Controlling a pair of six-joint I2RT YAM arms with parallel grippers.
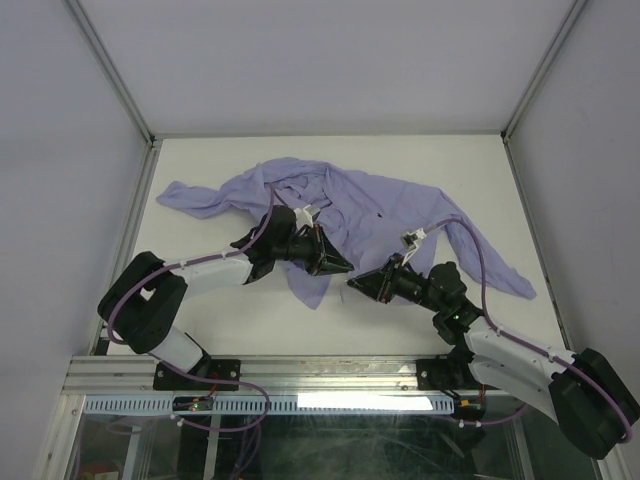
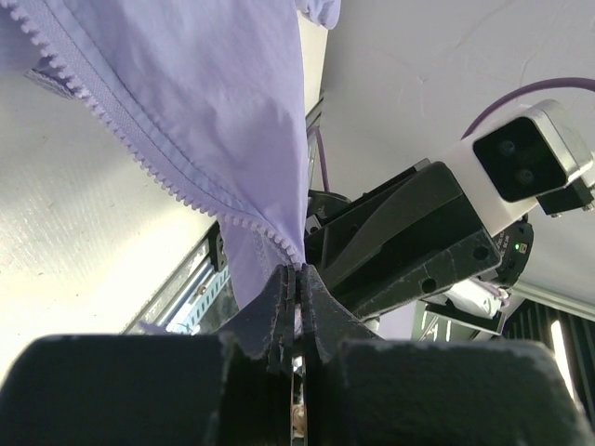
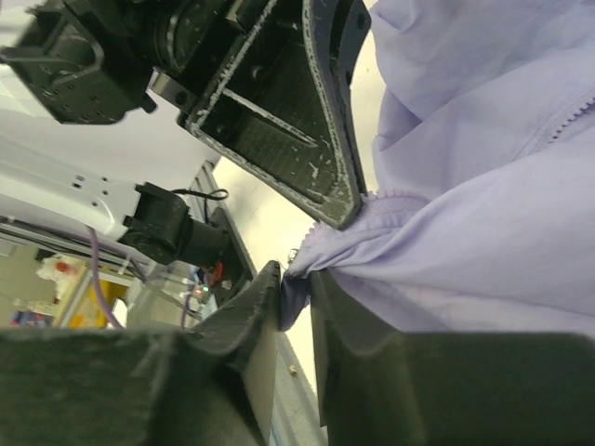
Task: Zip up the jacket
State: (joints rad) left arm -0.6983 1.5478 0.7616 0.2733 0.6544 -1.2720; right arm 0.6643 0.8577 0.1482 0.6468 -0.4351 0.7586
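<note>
1. Lavender-purple, thin and wrinkly fabric jacket (image 1: 390,205): lies crumpled across the middle of the flat white table (image 1: 520,170), with one long sleeve trailing left and the other reaching toward the right edge.
2. Shows a small dark mark (image 1: 381,214) on the spread panel, a little right of centre.
3. Drops a pointed lower corner toward the near edge, between the two arms.
4. Black two-finger left gripper (image 2: 299,279): reaches in from the left, pinched tight, with the toothed lavender zipper edge (image 2: 139,153) caught between its fingertips.
5. From that pinch, climbs up and away to the top left of the left wrist view, lifted off the table.
6. Black two-finger right gripper (image 3: 296,283): comes in from the right, almost closed, with the narrow gap filled by a bunched fold of the same fabric.
7. Sits just beside the left gripper's tip, at the jacket's near hem.
8. Seems to grip the opposite zipper side, though the bunching hides most of the teeth there.
9. White boxy wrist camera (image 2: 525,163): faces back from the right arm in the left wrist view.
</note>
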